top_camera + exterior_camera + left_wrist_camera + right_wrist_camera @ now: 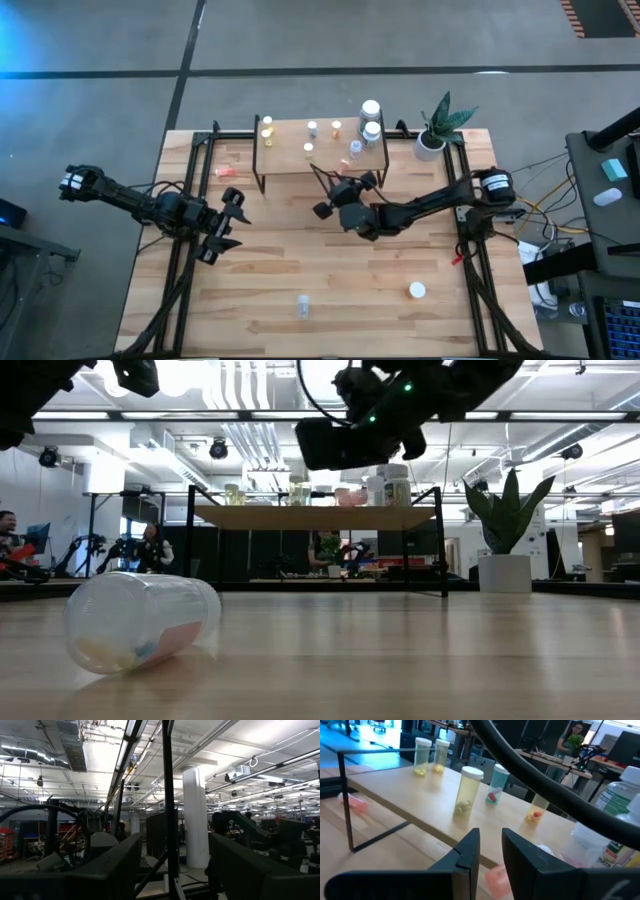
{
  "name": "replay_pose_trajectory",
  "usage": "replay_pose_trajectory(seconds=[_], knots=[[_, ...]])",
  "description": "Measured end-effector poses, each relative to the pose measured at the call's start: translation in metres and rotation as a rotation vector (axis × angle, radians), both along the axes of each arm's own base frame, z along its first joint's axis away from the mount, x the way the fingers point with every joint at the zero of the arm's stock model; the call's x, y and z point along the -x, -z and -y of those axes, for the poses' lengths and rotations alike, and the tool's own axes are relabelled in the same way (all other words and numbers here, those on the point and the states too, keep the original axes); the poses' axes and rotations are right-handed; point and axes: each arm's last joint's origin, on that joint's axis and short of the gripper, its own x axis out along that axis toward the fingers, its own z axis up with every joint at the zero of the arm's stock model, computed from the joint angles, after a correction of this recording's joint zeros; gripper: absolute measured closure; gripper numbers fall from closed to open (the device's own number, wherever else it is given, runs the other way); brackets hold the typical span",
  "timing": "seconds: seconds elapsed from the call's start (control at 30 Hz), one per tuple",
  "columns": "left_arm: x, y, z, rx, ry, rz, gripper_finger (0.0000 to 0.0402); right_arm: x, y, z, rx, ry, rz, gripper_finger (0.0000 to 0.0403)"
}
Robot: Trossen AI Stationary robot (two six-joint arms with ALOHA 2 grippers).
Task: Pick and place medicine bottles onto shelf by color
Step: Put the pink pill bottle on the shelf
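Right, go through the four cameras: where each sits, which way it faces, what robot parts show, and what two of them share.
High: overhead, facing straight down on the wood-plank table; both dark arms show.
Low: at tabletop height, facing level across to the low light-wood shelf on black legs; the right gripper hangs above.
Left wrist: facing the room; its own fingers and the right arm.
Right wrist: facing the shelf's small vials; own fingers nearly together.
Shared: low and right wrist views both show the shelf.

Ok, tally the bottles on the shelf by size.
Small bottles: 6
Large bottles: 2
Total: 8
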Motion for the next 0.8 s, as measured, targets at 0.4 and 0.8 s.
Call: replay_pose_trajectory(seconds=[0.4, 0.8], knots=[[-0.004, 0.000, 0.001, -0.004, -0.001, -0.018, 0.0185, 0.015, -0.017, -0.054, -0.010, -0.155, 0.043, 0.0331], [0.002, -0.002, 0.000, 0.008, 0.008, -0.022, 0.0185, 0.025, -0.011, -0.088, -0.059, -0.269, 0.049, 0.0330]])
